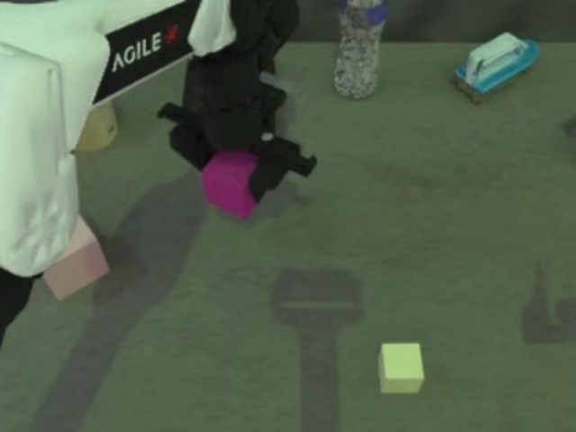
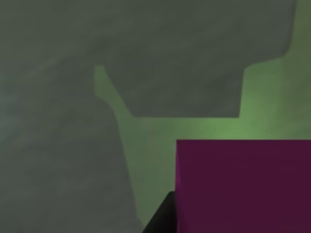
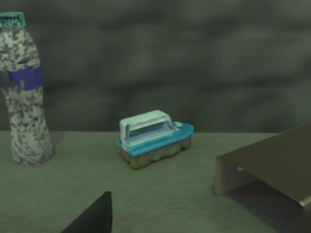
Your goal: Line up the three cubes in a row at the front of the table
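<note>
— Magenta, that's the one it has: the left tool (image 1: 241,164) is pinching the magenta cube (image 1: 230,183), one dark finger on either side, over the left half of the bench (image 1: 432,225) and well back from the front edge.

— Is it off the surface?

— I'd say lifted. The left wrist view shows the cube's face (image 2: 243,187) with the tool's shadow spread on the green felt behind it, apart from the cube, which reads as height. I can't swear to how much.

— Where do the others sit?

— The pale pink cube (image 1: 79,263) is at the far left, half hidden under the white arm. The yellow-green cube (image 1: 400,367) is near the front, right of centre, well apart from both.

— So what makes this step go well?

— Carry the magenta one forward and set it on the line the yellow-green cube already marks, leaving room between them or beside them for the pink. Keep it level, lower it until it rests flat, then spread the fingers without nudging it. Swing wide of the pink cube on the way; the arm passes right over it.

— And the right arm?

— Parked off to the right; its wrist camera looks at a blue-and-white brush (image 3: 154,138) and a speckled bottle (image 3: 24,102) at the back. Whether its tool is spread or pressed together, I cannot tell.
</note>
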You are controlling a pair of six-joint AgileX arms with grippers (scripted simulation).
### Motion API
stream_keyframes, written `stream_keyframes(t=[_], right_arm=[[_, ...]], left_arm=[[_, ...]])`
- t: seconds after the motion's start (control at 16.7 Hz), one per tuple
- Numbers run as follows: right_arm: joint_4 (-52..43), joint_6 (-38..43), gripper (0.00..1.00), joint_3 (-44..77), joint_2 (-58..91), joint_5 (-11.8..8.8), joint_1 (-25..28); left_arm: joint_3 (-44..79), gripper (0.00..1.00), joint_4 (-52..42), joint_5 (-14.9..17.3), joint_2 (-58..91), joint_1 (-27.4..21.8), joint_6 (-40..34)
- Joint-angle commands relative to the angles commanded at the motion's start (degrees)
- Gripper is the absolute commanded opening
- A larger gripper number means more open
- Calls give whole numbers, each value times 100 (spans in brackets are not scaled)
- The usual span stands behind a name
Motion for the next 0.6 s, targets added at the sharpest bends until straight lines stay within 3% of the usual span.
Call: stream_keyframes(t=[0.3,0.6], right_arm=[[0,0,100,0,0,0,0],[0,0,100,0,0,0,0]], left_arm=[[-192,0,66,-13,-119,-235,-384],[-977,0,267,-51,-681,-944,-1999]])
